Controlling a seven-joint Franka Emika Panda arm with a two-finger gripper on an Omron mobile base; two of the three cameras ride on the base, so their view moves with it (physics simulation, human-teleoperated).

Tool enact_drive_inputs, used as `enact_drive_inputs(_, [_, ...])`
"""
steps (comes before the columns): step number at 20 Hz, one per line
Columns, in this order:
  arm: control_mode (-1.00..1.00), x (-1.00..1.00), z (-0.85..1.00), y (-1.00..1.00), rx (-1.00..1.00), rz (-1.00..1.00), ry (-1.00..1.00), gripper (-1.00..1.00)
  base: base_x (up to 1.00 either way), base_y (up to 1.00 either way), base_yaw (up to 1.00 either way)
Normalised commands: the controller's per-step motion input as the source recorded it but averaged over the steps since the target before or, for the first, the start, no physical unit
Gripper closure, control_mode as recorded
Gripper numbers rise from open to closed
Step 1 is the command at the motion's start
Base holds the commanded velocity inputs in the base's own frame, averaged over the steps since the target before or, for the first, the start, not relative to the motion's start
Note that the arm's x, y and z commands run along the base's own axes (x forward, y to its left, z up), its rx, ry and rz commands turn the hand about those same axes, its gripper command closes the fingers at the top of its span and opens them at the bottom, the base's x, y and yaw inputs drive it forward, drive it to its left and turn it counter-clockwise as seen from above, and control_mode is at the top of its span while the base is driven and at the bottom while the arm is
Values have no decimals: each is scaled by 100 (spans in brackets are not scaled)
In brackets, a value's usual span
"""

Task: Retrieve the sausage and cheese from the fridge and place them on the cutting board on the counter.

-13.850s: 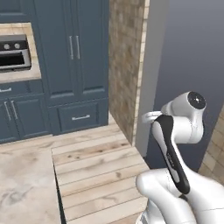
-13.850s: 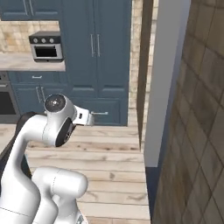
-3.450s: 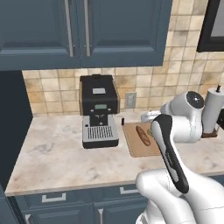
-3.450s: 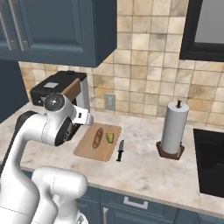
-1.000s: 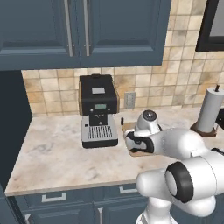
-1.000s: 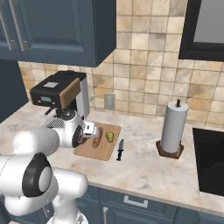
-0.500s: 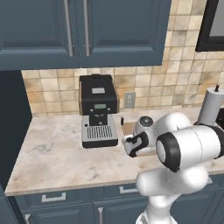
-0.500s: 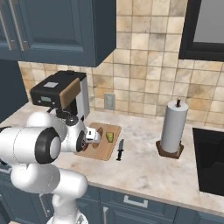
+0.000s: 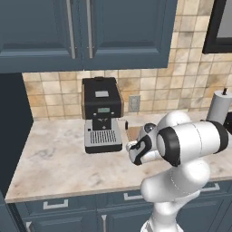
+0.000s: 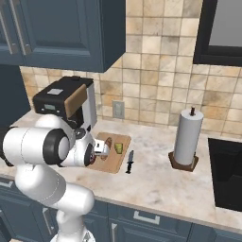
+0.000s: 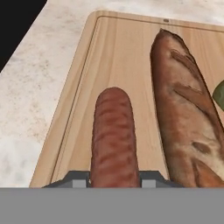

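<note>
At lower centre of the hand view, the gripper point(image 11: 114, 177), clamped tight on the short reddish-brown sausage point(image 11: 113, 135), hovers over the light wooden cutting board point(image 11: 111, 52) beside a crusty brown loaf point(image 11: 186, 105); lowering squarely before release should avoid nudging the loaf.

Both base views look down from behind the arm at the counter point(image 9: 54, 167), sharing the cutting board point(image 10: 113, 163) that the hand view hugs close.
</note>
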Motion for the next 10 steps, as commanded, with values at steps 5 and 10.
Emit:
enact_drive_inputs(5, [-100, 0, -3, 0, 0, 0, 0, -100, 0, 0, 0])
enact_drive_inputs(10, [-100, -13, 19, 0, 0, 0, 0, -100, 0, 0, 0])
